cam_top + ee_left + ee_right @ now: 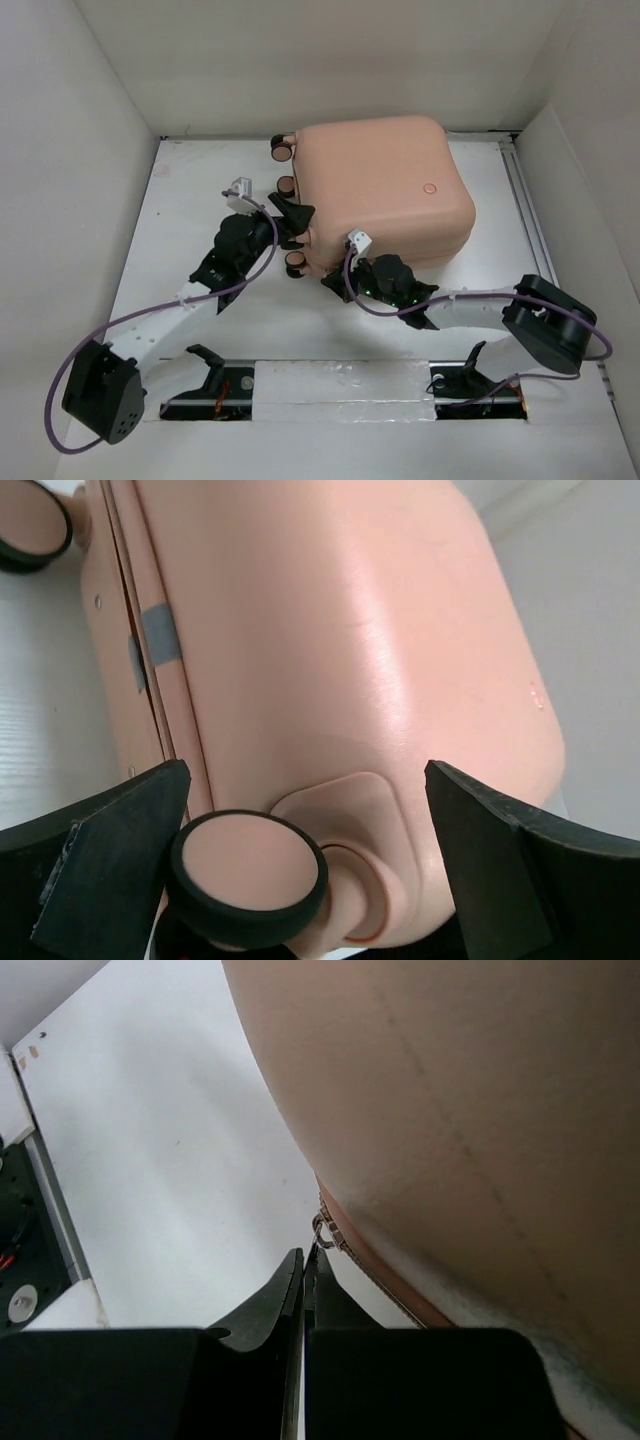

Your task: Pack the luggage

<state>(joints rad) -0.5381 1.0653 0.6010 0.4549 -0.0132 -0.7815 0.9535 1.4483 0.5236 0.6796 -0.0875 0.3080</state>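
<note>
Peach luggage point(385, 185) lies shut at twelve o'clock, so I judge only the zip remains. Left gripper point(292, 222) straddles a wheel point(248, 875), jaws apart. Right gripper point(303, 1270) is pinched together at the zip pull point(320, 1230).

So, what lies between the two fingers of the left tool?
A wheel of the suitcase. The left tool is open around it. The left wrist view shows this.
</note>
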